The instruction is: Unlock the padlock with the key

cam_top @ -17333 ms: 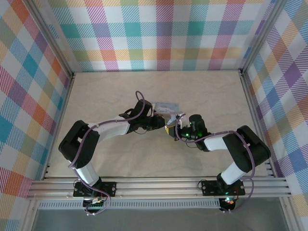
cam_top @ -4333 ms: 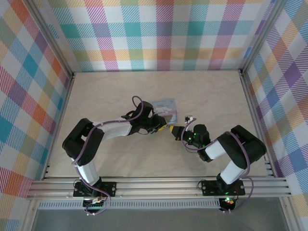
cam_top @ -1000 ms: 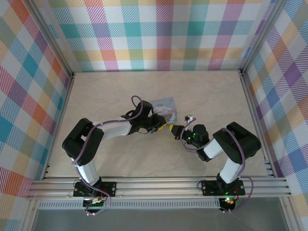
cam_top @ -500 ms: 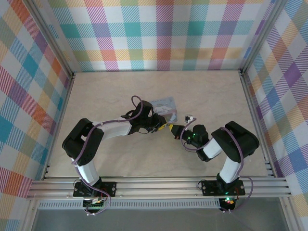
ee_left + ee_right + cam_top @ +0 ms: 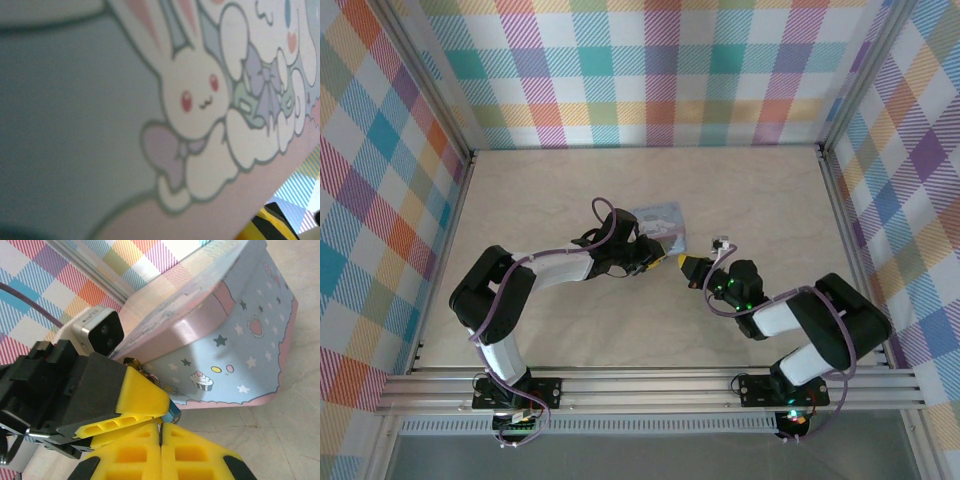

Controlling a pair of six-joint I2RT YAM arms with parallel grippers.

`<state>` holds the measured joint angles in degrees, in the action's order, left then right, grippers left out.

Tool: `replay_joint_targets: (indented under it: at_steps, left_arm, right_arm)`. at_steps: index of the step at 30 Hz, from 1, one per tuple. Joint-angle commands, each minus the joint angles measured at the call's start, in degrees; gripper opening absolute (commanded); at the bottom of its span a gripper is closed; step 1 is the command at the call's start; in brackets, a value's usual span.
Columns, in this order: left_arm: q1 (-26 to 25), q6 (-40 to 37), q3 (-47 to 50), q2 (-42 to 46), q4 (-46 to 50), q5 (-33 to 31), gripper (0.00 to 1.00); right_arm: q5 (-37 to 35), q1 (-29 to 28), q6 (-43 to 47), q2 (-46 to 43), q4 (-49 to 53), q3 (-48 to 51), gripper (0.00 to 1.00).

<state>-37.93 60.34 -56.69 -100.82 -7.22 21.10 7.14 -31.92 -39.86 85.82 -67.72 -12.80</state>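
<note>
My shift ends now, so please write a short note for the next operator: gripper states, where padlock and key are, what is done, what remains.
Left gripper: shut on the padlock, beside the pale blue tin.
Right gripper: shut, its tips just under the padlock; the key is too small to see, perhaps pinched there.
Done: padlock gripped, grippers tip to tip.
Left to do: insert the key, turn it, open the padlock.

Left tool [image 5: 657, 262], right tool [image 5: 687, 265] beside tin [image 5: 658, 213]
</note>
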Motion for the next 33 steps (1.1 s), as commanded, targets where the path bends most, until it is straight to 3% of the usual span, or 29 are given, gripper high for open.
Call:
replay_joint_targets:
  at_steps: [1, 11, 17, 23, 33]
  left_arm:
    - [0.41, -1.8, 0.69, -1.15, -0.12, -0.53, 0.21]
    - [0.41, -7.16, 2.82, -3.55, 3.06, -3.58, 0.22]
    - [0.4, -10.59, 4.09, -1.74, 3.04, -4.48, 0.44]
    - [0.74, -13.9, 5.24, 7.12, 2.54, -6.08, 0.64]
    - [1.23, -7.35, 9.43, 22.4, -15.1, -4.93, 0.84]
  right_arm:
    - [-1.4, -0.34, 2.36, -4.41, 5.0, 0.33, 0.0]
    - [-3.27, -0.33, 5.56, -16.55, 19.67, -1.59, 0.0]
    - [-1.39, -0.33, 4.42, -18.62, 21.28, -2.1, 0.0]
    - [-1.33, -0.33, 1.02, -21.78, 24.47, -4.45, 0.0]
    - [-2.54, -0.59, -12.07, -24.3, 19.71, -7.06, 0.0]
